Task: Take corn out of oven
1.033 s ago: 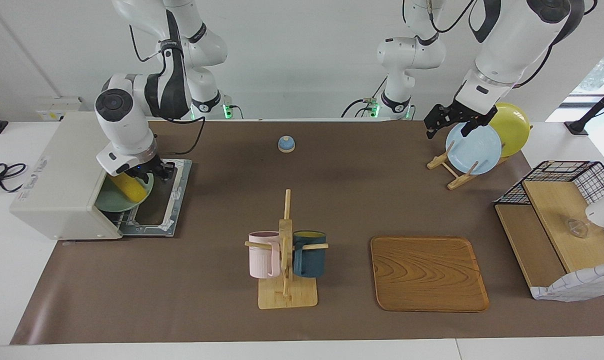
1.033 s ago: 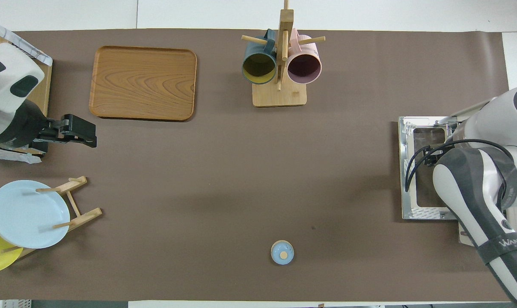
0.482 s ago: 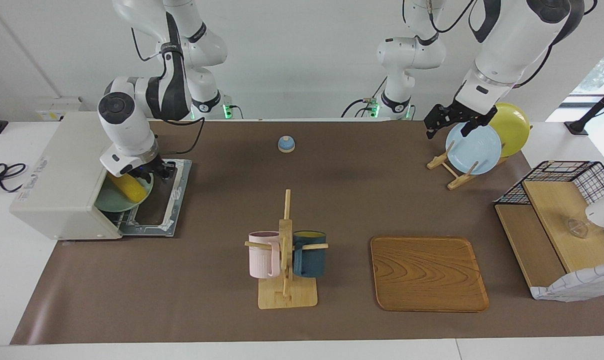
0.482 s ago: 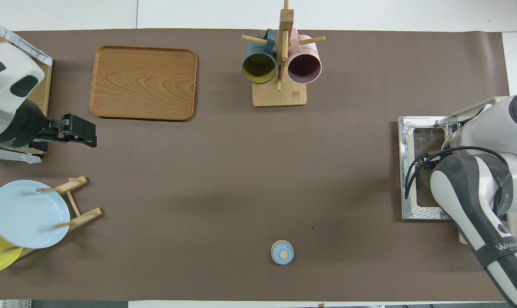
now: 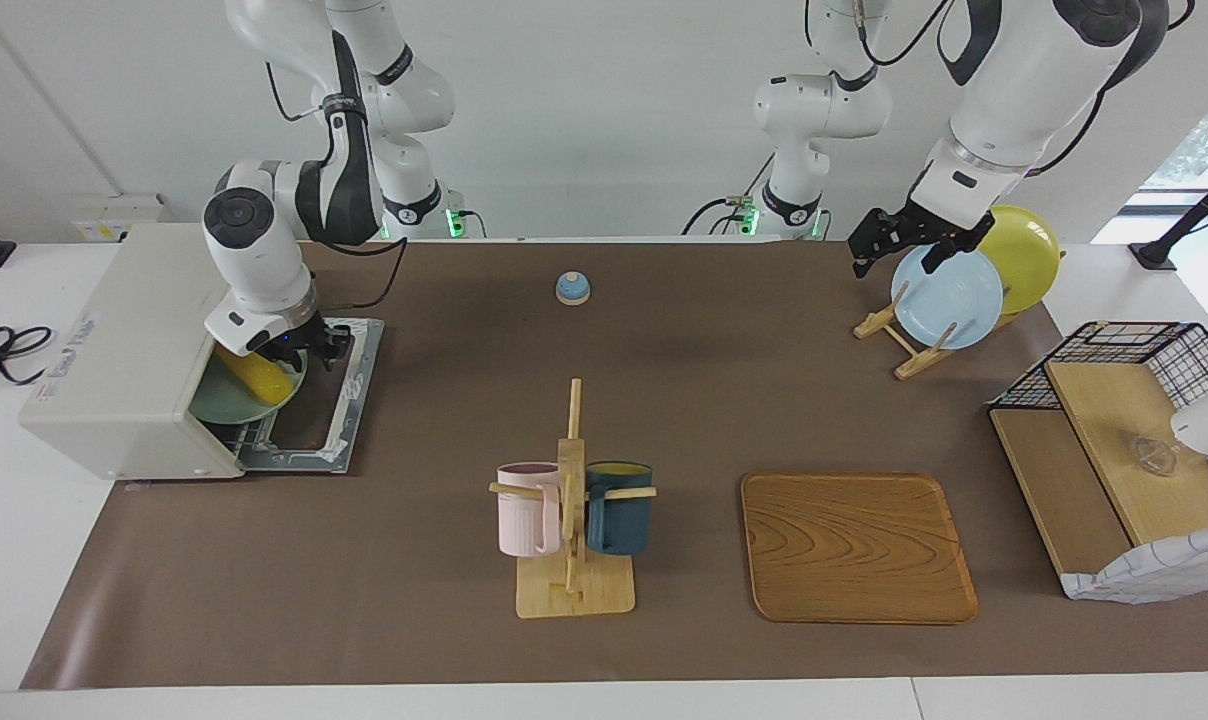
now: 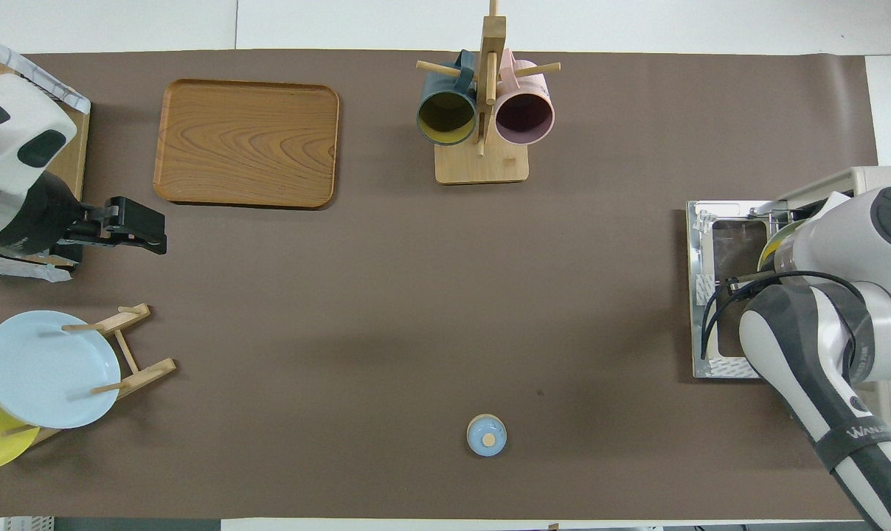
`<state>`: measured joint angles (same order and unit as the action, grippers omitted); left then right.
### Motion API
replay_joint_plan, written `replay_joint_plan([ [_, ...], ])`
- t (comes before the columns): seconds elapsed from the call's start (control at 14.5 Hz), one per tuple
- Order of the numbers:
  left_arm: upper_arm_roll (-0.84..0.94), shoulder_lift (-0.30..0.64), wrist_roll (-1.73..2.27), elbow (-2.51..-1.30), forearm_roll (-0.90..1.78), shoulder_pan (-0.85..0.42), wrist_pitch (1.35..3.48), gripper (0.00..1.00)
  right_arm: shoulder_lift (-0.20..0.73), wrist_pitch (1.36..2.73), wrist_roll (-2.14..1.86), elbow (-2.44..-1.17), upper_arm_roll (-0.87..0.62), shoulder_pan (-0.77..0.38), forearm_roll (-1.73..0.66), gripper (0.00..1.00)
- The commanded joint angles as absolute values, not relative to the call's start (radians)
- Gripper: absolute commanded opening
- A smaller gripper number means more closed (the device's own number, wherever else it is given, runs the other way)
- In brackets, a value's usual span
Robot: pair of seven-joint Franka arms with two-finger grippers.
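Two white robot arms work at a table covered by a brown mat. The right arm bends down from its base at the robots' edge, elbow raised, wrist pointing steeply downward into the mouth of the oven (image 5: 114, 350), an off-white box at the right arm's end of the table. The oven's door (image 5: 314, 400) lies folded open flat on the mat. The right gripper (image 5: 289, 352) sits right at the upper end of the corn (image 5: 254, 375); its fingers are about half open; whether they are closing on the cob or releasing it cannot be told. In the overhead view the arm's wrist covers nearly all of the cob.

The corn is a bright yellow cob lying on a pale green plate (image 5: 226, 405) on the oven's wire rack, at the opening. Its long axis runs diagonally: one end is tucked under the gripper toward the robots' edge, the other points out toward the open door and the table's edge away from the robots.

The left arm waits, its forearm slanting down over the left arm's end of the table. The left gripper (image 5: 909, 245) hangs in the air, fingers spread apart and holding nothing, beside a wooden rack with a light blue plate (image 5: 947, 297) and a yellow plate (image 5: 1026, 255).
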<state>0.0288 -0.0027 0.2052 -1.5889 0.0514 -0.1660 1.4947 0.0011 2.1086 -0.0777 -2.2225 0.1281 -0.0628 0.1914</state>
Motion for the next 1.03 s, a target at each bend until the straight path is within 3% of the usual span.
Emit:
replay_joint_plan([
  [0.0,0.032,-0.023,0.195,-1.609,0.064,-0.155,1.5,1.0,-0.035,2.128,-0.101,-2.258,0.123,-0.049,0.232,0.38],
  [0.07,0.032,-0.023,0.195,-1.609,0.064,-0.155,1.5,1.0,-0.037,2.126,-0.104,-2.258,0.123,-0.049,0.232,0.27],
  [0.14,0.032,-0.023,0.195,-1.609,0.064,-0.155,1.5,1.0,-0.037,2.123,-0.104,-2.258,0.123,-0.049,0.232,0.09],
  [0.21,0.032,-0.023,0.195,-1.609,0.064,-0.155,1.502,1.0,-0.037,2.118,-0.106,-2.258,0.123,-0.051,0.232,0.0],
  [0.62,0.032,-0.023,0.195,-1.609,0.064,-0.155,1.5,1.0,-0.025,2.06,-0.091,-2.195,0.109,-0.141,0.267,0.0],
  [0.96,0.032,-0.023,0.195,-1.609,0.064,-0.155,1.5,1.0,0.043,1.88,0.125,-2.005,0.109,-0.381,0.267,0.0],
])
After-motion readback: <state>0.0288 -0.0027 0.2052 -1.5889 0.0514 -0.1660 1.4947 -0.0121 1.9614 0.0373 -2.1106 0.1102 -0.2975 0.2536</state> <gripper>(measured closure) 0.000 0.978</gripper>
